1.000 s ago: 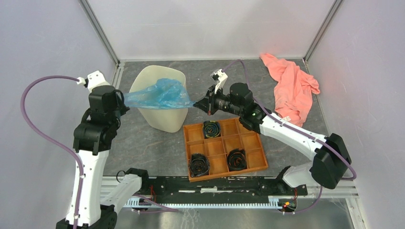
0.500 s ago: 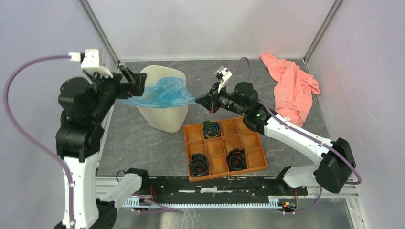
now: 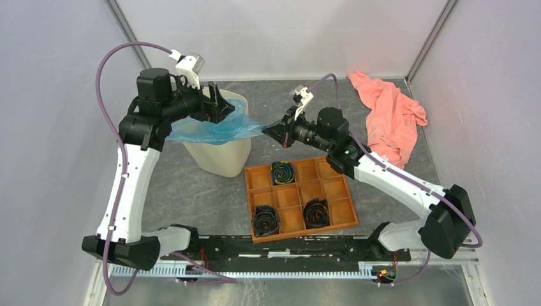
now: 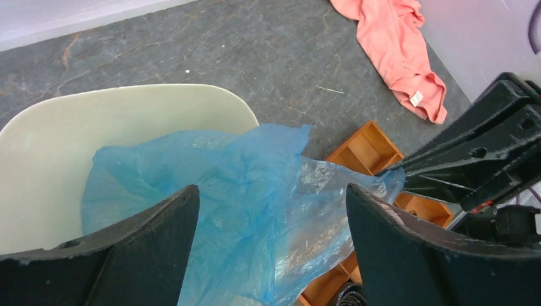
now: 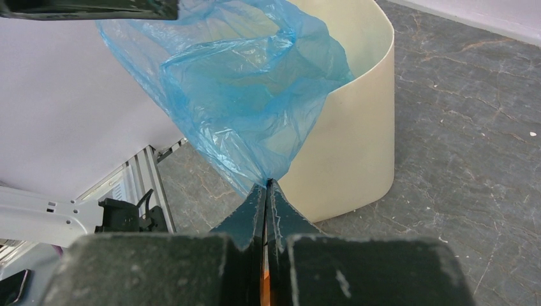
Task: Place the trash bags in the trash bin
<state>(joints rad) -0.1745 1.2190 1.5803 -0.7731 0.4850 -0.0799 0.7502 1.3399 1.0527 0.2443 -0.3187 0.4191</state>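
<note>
The light-blue trash bag (image 3: 224, 130) lies crumpled across the mouth of the cream trash bin (image 3: 220, 158), part inside and part draped over the right rim. My right gripper (image 3: 266, 129) is shut on the bag's right corner, just right of the bin; in the right wrist view the film (image 5: 242, 83) fans out from the pinched fingertips (image 5: 266, 185) towards the bin (image 5: 357, 140). My left gripper (image 3: 222, 108) hovers open above the bin's rim. In the left wrist view its jaws stand wide apart (image 4: 273, 191) over the bag (image 4: 242, 185) and bin (image 4: 127, 121), touching neither.
An orange compartment tray (image 3: 290, 196) lies in front of the bin, holding three black coiled rolls (image 3: 282, 171), (image 3: 266, 218), (image 3: 316, 212). A salmon-pink cloth (image 3: 389, 118) is heaped at the back right. Enclosure walls stand close on the left, back and right.
My left gripper let go of the bag's left end and opened, and the arm rose and swung from left of the bin to above its rim. The right gripper kept its hold.
</note>
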